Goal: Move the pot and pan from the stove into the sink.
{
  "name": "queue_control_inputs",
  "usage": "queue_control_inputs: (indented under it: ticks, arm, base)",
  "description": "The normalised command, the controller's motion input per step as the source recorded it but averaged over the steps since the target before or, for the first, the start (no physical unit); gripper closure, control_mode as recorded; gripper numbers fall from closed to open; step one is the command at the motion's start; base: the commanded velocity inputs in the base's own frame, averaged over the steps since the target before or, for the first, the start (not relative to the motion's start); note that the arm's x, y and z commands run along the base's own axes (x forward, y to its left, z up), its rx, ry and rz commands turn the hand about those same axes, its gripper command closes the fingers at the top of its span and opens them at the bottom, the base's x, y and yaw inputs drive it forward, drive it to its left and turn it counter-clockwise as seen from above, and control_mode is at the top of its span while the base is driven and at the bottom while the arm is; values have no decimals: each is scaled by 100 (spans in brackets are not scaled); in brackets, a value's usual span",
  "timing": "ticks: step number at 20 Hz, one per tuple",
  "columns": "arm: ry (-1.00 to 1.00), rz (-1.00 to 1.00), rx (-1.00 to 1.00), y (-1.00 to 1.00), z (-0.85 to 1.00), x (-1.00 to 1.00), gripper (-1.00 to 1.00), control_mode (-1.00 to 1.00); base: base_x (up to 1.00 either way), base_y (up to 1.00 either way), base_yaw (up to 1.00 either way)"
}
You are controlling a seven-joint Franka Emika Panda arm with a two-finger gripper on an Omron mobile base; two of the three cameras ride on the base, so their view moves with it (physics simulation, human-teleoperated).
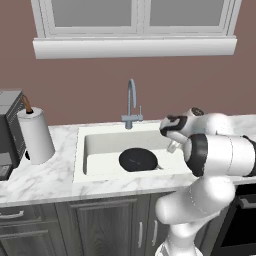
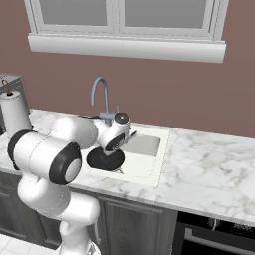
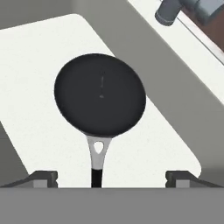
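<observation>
The black pan (image 1: 137, 160) (image 2: 102, 160) (image 3: 100, 94) lies flat on the floor of the white sink (image 1: 80, 155) (image 2: 162, 154) (image 3: 35, 78). Its short handle (image 3: 97, 162) points toward my hand. My gripper (image 1: 172, 145) (image 2: 130, 135) (image 3: 111, 178) hangs open well above the handle's end. The fingertips (image 3: 43, 177) stand wide apart on either side and hold nothing. The pot is out of view.
A grey gooseneck faucet (image 1: 131, 100) (image 2: 99, 89) rises behind the basin. A paper towel roll (image 1: 36, 135) (image 2: 14, 117) and a dark appliance (image 1: 7, 130) stand on the marble counter to the left. A dark oven front (image 1: 245, 205) (image 2: 214, 234) lies to the right.
</observation>
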Motion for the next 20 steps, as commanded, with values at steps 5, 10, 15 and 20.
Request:
queue_control_inputs:
  ticks: [5, 10, 15, 20]
  arm:
    - [11, 1, 5, 8, 96, 0, -100, -100]
    - [16, 7, 0, 19, 68, -41, -100, -100]
    - [2, 13, -2, 26, 33, -87, -100, -100]
    - [-13, 14, -4, 16, 23, -73, -100, -100]
  base:
    - [0, 0, 0]
    - [0, 0, 0]
    - [0, 0, 0]
    - [0, 0, 0]
